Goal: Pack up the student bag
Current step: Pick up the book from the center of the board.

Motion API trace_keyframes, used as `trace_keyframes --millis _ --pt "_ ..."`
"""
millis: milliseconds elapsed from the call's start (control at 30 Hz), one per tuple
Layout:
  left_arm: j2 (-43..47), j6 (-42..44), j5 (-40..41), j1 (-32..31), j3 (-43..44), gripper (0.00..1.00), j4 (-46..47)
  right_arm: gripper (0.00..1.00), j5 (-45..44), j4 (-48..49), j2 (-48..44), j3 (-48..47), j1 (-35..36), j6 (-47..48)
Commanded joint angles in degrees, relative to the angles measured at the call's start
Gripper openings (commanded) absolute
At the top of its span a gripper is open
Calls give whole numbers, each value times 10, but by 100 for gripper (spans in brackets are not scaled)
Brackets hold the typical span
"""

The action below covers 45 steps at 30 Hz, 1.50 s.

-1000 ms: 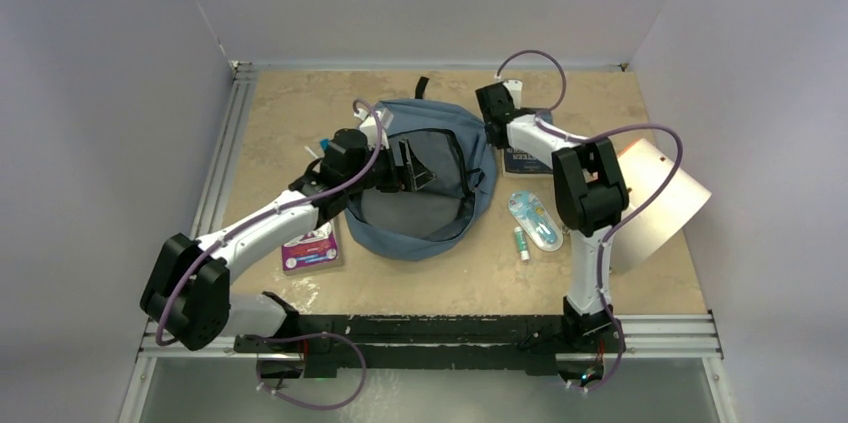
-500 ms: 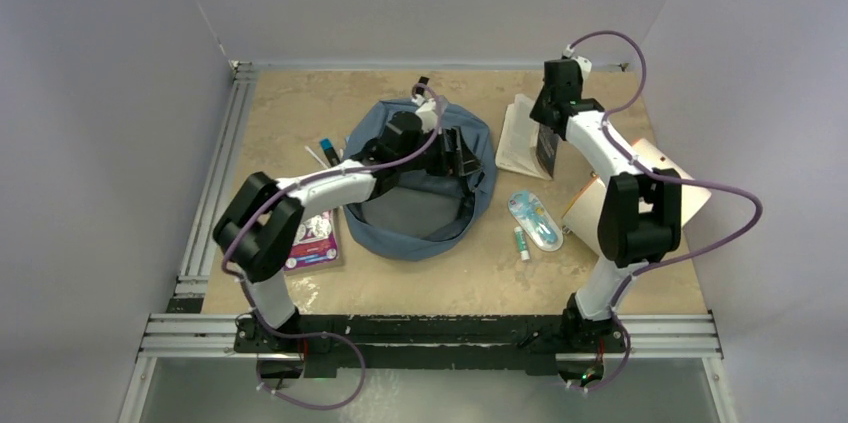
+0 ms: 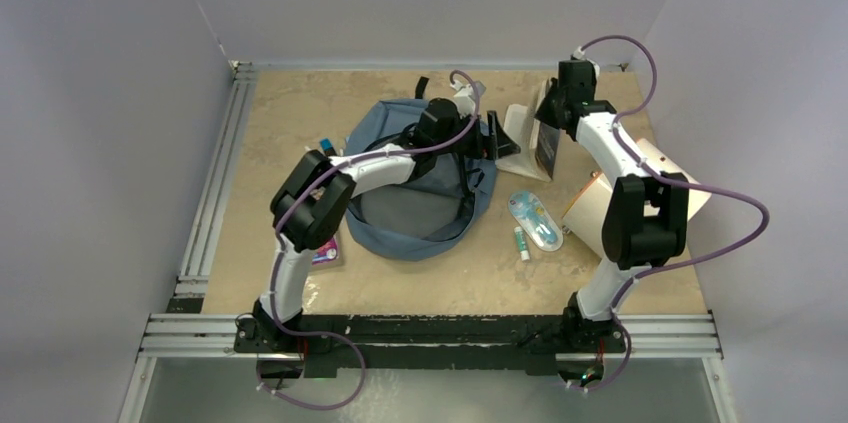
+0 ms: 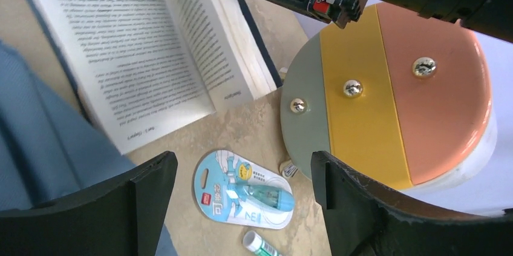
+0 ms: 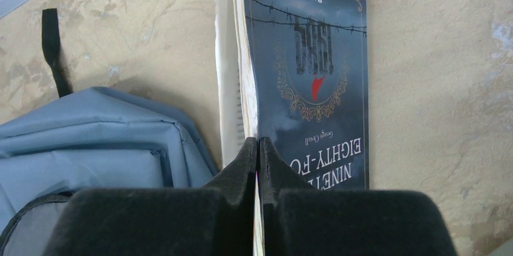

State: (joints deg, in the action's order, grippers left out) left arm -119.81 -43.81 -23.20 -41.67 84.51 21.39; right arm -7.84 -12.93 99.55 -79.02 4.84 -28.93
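Packing barely begun: student bag (image 3: 415,218) lies unzipped mid-table (image 3: 300,113), looks empty, right gripper (image 5: 259,146) clamped on the cover of a book (image 5: 314,74) held just right of the bag, left gripper (image 4: 241,165) spread empty at the bag's right edge, tape pack (image 3: 533,220) and glue stick (image 3: 521,242) unpacked beside it.

The title of the paperback (image 5: 308,86) ends hidden behind the right gripper (image 5: 258,144). From the left wrist its print is too small to read, and the bottom edge cuts the green-capped tube (image 4: 258,244). The left arm (image 3: 312,201) hides most of the purple packet (image 3: 324,254).
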Motion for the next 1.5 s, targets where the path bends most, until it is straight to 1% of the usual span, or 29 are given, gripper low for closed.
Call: trace_keyframes --millis 0,100,300,533,733,867,900,967,1033,1100,1167,1233,1333,1433,1467 --pt "-42 36 -28 -16 58 82 56 0 46 48 -38 -7 -2 -12" --pt "-77 51 -31 -24 101 82 50 0 75 49 -34 -7 -3 -13" --pt "-133 71 -3 -26 175 83 -4 0 103 53 -34 -3 -3 -16" --pt "-166 62 -8 -29 200 83 -4 0 120 57 -32 4 -2 -15" --pt "-156 73 5 -29 187 84 -10 0 123 62 -29 10 -3 -12" --pt "-160 79 9 -28 207 84 -29 0 128 64 -23 13 -3 -12" --pt "-160 82 10 -28 211 84 -39 7 125 63 -21 12 -2 -12" --pt "-146 87 20 -29 197 84 -52 24 117 61 -18 6 -3 -10" --pt "-114 94 42 -29 159 84 -56 34 108 63 -16 4 -3 -10" --pt "-73 102 72 -29 111 84 -54 41 93 68 -18 5 -2 -13" --pt "-34 113 110 -29 71 84 -57 46 66 70 -18 6 -2 -19" --pt "-9 129 147 -28 55 83 -75 51 24 69 -15 5 -3 -29" --pt "-14 165 190 -28 91 83 -124 63 -37 70 3 -1 -3 -41" --pt "-54 199 197 -27 169 83 -172 63 -72 50 42 -29 -3 -41" --pt "-71 208 197 -27 199 83 -188 66 -81 46 55 -38 -4 -49"
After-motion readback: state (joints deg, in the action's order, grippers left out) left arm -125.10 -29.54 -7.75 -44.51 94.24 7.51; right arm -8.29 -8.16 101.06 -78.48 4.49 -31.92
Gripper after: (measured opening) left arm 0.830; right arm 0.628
